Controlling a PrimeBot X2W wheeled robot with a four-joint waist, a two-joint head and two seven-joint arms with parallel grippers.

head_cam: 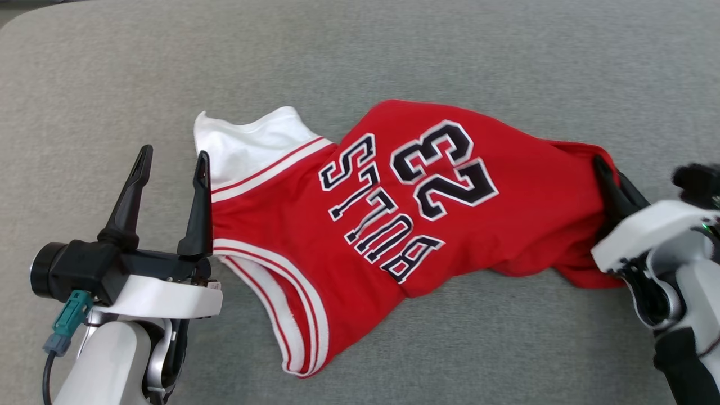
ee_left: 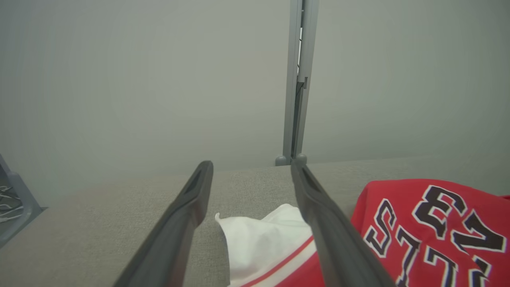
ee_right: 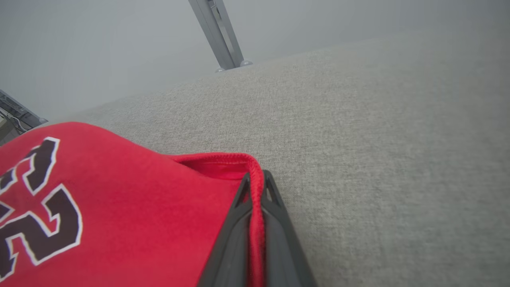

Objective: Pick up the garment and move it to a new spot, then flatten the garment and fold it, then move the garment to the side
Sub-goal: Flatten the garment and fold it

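Jersey (head_cam: 394, 191) rumpled, flattening and folding not done yet. Right gripper (ee_right: 255, 177) clamped on hem (ee_right: 259, 195) at right, left gripper (head_cam: 173, 154) wide open beside shoulder (head_cam: 247, 140).

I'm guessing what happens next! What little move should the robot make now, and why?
Probably the right gripper should open and let go of the jersey. The left one hangs open beside the white shoulder, while the right gripper is shut on the red hem; letting go could leave the jersey lying flatter.
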